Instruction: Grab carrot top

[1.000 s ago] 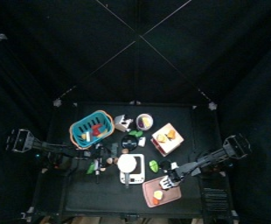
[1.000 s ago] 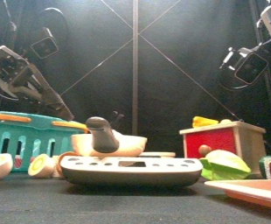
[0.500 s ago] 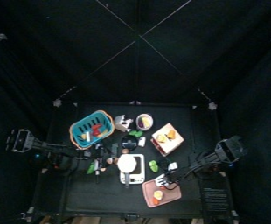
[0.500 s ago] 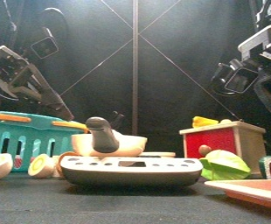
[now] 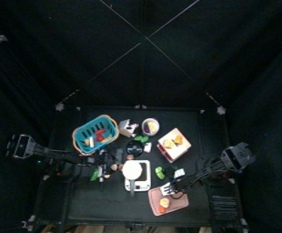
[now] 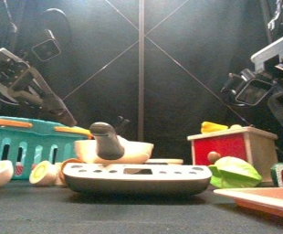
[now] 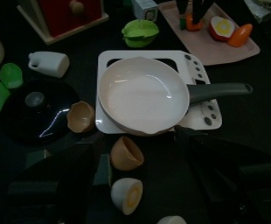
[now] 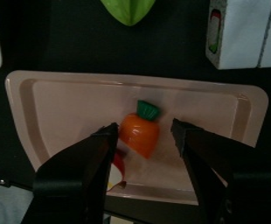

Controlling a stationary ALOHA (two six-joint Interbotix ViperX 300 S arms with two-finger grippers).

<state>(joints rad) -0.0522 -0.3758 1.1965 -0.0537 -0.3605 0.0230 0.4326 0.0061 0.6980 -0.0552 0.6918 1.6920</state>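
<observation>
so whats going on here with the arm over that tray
The right arm's tool hangs open above a small orange toy carrot piece with a green top, which lies on a pale pink rectangular tray near the table's front right. Its jaws straddle the carrot without touching it, so nothing is gripped yet. The left arm is held still just left of a white frying pan on a white stove toy.

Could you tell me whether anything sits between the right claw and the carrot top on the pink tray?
Nothing visible does. In the right wrist view the open right claw frames the carrot top, which lies beside a red-and-white sliced piece on the pink tray.
</observation>
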